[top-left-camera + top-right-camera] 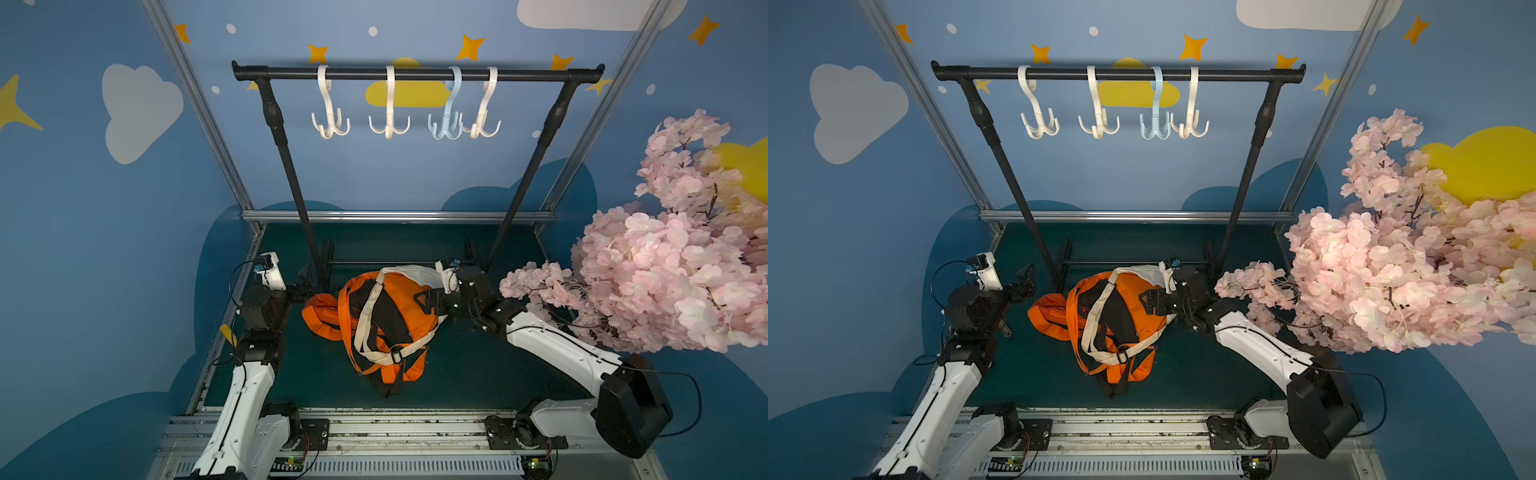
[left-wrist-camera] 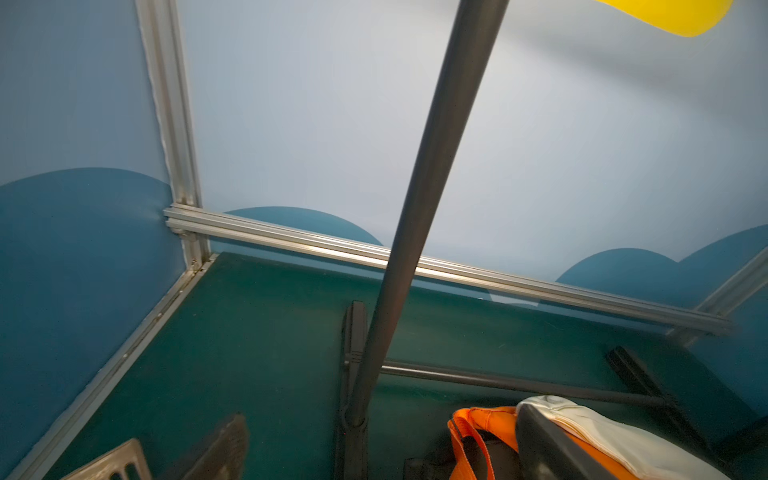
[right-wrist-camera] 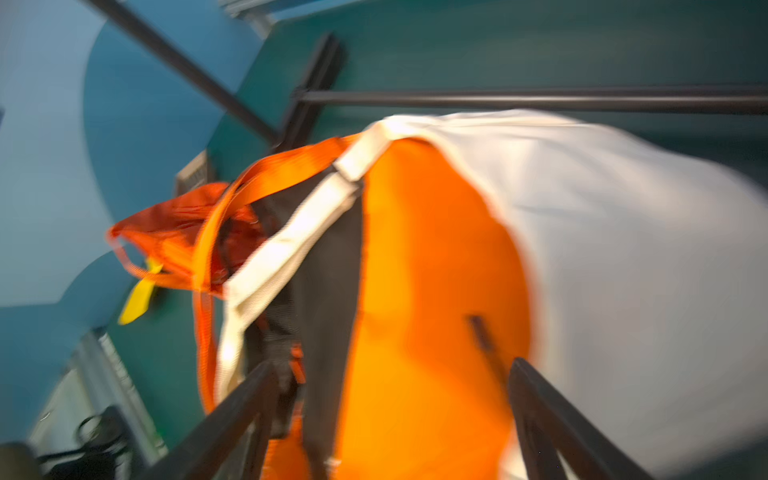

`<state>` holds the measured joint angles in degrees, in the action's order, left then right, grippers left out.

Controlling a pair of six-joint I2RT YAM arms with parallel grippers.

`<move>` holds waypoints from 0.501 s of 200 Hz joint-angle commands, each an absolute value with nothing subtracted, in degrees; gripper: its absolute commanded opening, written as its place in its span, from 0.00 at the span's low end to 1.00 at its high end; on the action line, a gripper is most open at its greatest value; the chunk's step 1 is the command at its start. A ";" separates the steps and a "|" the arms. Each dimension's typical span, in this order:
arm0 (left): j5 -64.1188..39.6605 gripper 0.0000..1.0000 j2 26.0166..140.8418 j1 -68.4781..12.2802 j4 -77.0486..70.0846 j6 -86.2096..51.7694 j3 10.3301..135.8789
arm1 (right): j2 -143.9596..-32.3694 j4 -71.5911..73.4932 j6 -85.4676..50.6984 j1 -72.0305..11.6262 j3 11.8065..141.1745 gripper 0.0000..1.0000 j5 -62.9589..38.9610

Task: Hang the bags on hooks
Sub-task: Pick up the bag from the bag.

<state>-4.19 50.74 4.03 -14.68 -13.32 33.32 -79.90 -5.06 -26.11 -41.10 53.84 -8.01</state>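
We see one black tubular rack (image 1: 415,75): two slanted poles carrying a round rail. Four smooth plastic hooks hang from the rail, each an S-curve ending in anchor-like prongs. In order they are the first cream hook (image 1: 329,112), the second cream hook (image 1: 389,112), the pale blue hook (image 1: 449,112) and the third cream hook (image 1: 484,110).

One bag (image 1: 409,301) lies crumpled on the dark green mat (image 1: 478,374) beneath the rack, between the two arms. It has bright orange fabric, a black panel, a cream section and flat woven straps in orange and cream.

The left gripper (image 1: 1025,282) is beside the bag's orange end, its jaws spread wide and holding nothing. The right gripper (image 3: 390,386) has its jaws apart, astride the bag's orange body. The wrist view is blurred, so we cannot tell whether they touch it.

One spray of soft pink blossoms (image 1: 665,257) fills the right side.
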 commanded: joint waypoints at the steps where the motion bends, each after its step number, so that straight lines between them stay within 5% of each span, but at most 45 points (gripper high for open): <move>1: -8.46 1.00 54.03 4.27 -20.30 -13.73 34.72 | -86.35 -8.53 -30.72 -46.03 60.42 0.85 -8.17; 100: -12.57 1.00 56.56 5.35 -22.48 -16.95 35.44 | -115.26 -14.50 -40.22 -51.86 82.60 0.64 -14.60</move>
<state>-11.27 57.36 4.89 -20.78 -15.88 33.95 -112.92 -11.18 -37.63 -51.83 79.64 -14.15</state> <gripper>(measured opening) 0.998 0.691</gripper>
